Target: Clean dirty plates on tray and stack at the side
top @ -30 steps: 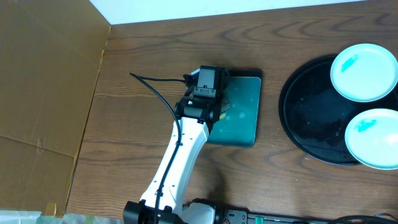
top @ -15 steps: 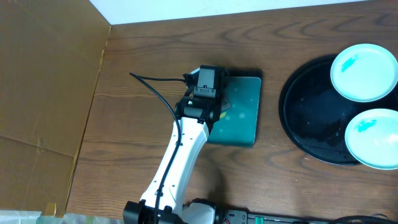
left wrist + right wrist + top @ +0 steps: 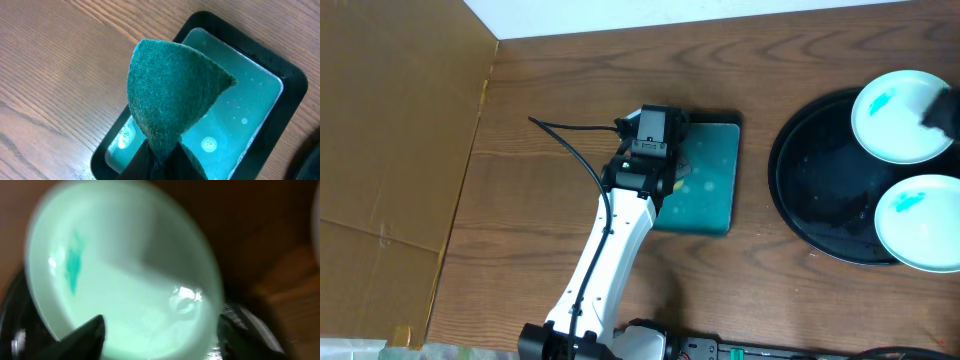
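Observation:
The black tray (image 3: pixel 820 190) sits at the right with two dirty plates on it. The far plate (image 3: pixel 895 120) and the near plate (image 3: pixel 920 222) each carry a teal smear; a third plate is out of view. My right gripper (image 3: pixel 940 112) hangs over the far plate's right side. In the blurred right wrist view it (image 3: pixel 160 327) is open, its fingers (image 3: pixel 87 332) on either side of the plate (image 3: pixel 120 275) with its smear (image 3: pixel 74 265). My left gripper (image 3: pixel 658 160) is shut on a green sponge (image 3: pixel 170 95), held above the teal tray.
The small rectangular dark-teal tray (image 3: pixel 715 180) holds soapy water (image 3: pixel 260 95) with a dark rim (image 3: pixel 295 85). A cardboard panel (image 3: pixel 390 130) covers the left side. A black cable (image 3: pixel 570 145) runs along the left arm. The table is brown wood.
My right gripper has come into the overhead view at the right edge, over the far plate. The left arm and sponge have not moved.

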Robot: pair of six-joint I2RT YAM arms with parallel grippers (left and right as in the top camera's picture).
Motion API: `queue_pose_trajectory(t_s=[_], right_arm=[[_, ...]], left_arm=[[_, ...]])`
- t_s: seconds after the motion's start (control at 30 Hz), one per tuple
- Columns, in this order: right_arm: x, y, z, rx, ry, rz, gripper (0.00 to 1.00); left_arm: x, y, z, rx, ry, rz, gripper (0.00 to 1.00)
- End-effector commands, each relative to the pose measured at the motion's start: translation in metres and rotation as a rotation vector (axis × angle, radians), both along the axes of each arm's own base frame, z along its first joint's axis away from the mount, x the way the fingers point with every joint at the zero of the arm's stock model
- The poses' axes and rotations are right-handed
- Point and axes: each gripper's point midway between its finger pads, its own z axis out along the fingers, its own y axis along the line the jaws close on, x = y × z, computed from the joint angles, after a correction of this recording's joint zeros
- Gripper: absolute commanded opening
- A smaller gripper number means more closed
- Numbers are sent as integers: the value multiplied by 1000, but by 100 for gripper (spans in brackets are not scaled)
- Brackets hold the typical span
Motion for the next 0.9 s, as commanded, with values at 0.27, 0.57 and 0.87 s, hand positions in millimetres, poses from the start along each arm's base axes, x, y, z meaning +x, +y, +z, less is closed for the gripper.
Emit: queue_pose_trajectory(t_s=[0.27,0.57,0.87], right_arm=[[-26,10,-35,-29,160,-248,67],[-2,18,-12,-23,49,-139,67],[-21,-7,51,-119,27,-242,99]], left_arm=[[-1,5,0,15,-3,19,7],[-1,5,0,15,-3,19,7],[-1,5,0,12,-4,23,7]])
